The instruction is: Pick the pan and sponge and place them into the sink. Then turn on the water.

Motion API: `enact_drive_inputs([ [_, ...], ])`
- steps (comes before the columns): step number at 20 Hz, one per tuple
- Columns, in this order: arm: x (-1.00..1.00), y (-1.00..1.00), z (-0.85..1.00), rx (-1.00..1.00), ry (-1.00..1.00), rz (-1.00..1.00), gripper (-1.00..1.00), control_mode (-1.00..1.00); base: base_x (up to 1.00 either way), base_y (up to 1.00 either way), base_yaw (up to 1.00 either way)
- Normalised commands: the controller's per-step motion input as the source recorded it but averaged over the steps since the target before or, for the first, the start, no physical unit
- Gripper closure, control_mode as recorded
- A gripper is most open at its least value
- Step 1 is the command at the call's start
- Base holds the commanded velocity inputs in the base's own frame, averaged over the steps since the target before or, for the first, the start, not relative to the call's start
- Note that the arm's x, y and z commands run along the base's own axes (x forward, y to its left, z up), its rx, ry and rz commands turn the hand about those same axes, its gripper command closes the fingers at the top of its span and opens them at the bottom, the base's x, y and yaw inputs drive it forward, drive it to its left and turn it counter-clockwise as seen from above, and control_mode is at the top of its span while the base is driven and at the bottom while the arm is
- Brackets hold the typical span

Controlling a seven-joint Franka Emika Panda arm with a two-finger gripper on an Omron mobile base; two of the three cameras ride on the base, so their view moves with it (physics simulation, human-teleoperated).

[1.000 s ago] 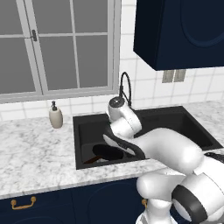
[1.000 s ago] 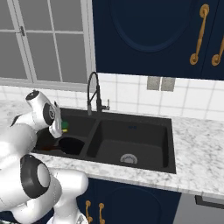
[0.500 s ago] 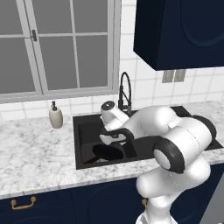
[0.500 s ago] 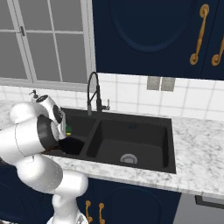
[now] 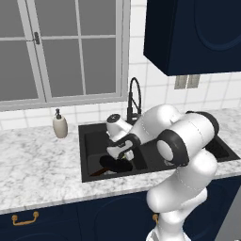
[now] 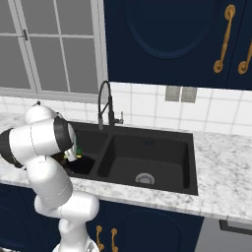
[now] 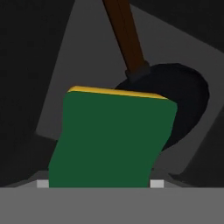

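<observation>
The black sink (image 5: 84, 147) lies in the marble counter. In its left basin rests the round black pan (image 5: 116, 164), its reddish-brown handle (image 7: 127, 40) pointing toward the counter's front. My gripper (image 5: 123, 153) hangs low over that basin, just above the pan, shut on the sponge (image 7: 111, 139). The sponge's green face fills the hand view, with a yellow edge along its top, and the fingertips show on either side of it. A bit of green sponge (image 6: 75, 147) peeks out beside my arm. The pan (image 7: 176, 101) sits just below it. No water runs from the black arched faucet (image 5: 133, 97).
A beige soap dispenser (image 5: 59, 126) stands on the counter left of the sink. The right basin (image 6: 147, 147) holds a grey drain (image 6: 144, 178). A window is behind the faucet (image 6: 105, 101), and dark cabinets hang above on the right.
My hand has moved a little left and down over the left basin with the sponge in it. The elbow has risen higher. The pan has not moved.
</observation>
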Motion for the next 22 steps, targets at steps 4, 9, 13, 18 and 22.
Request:
enact_drive_inputs([
  [4,0.1,0.0,-0.38,0.0,0.08,0.0,1.0,-1.0,0.0,0.0,0.0],
  [9,0.14,0.0,-0.33,0.0,0.02,0.0,1.0,-1.0,0.0,0.0,0.0],
  [13,0.08,0.0,-0.29,0.0,0.01,0.0,1.0,-1.0,0.0,0.0,0.0],
  [18,0.0,0.0,-0.15,0.0,0.0,0.0,-1.0,-1.0,0.0,0.0,0.0],
  [22,0.0,0.02,-0.01,0.0,0.0,0.0,-1.0,-1.0,0.0,0.0,0.0],
])
